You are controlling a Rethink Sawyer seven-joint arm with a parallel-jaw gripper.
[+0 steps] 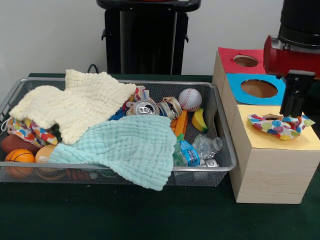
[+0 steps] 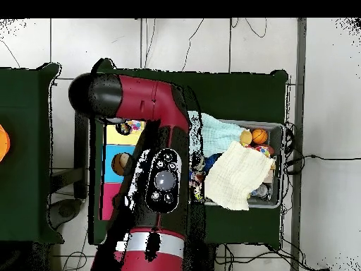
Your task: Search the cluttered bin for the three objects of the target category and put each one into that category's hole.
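My gripper (image 1: pixel 291 113) hangs over the yellow-topped box (image 1: pixel 300 142) at the right. Its tip meets a polka-dot cloth (image 1: pixel 279 126) that lies crumpled over that box's hole. The grip itself is hidden by the black gripper body. In the wire bin (image 1: pixel 226 150) lie a pale yellow cloth (image 1: pixel 75 102), a mint cloth (image 1: pixel 132 147) draped over the front rim, and another polka-dot cloth (image 1: pixel 27 132) at the left. In the overhead view the red arm (image 2: pixel 151 106) covers the gripper; a bit of polka-dot cloth (image 2: pixel 131 127) shows beside it.
Behind the yellow box stand a blue-topped box (image 1: pixel 259 89) and a red-topped box (image 1: pixel 245 61), each with a hole. The bin also holds a baseball (image 1: pixel 190 99), a banana (image 1: pixel 199 120), cans (image 1: pixel 146 108), plastic bottles (image 1: pixel 200 148), a basketball (image 1: pixel 19 158) and a brown football (image 1: pixel 11 143).
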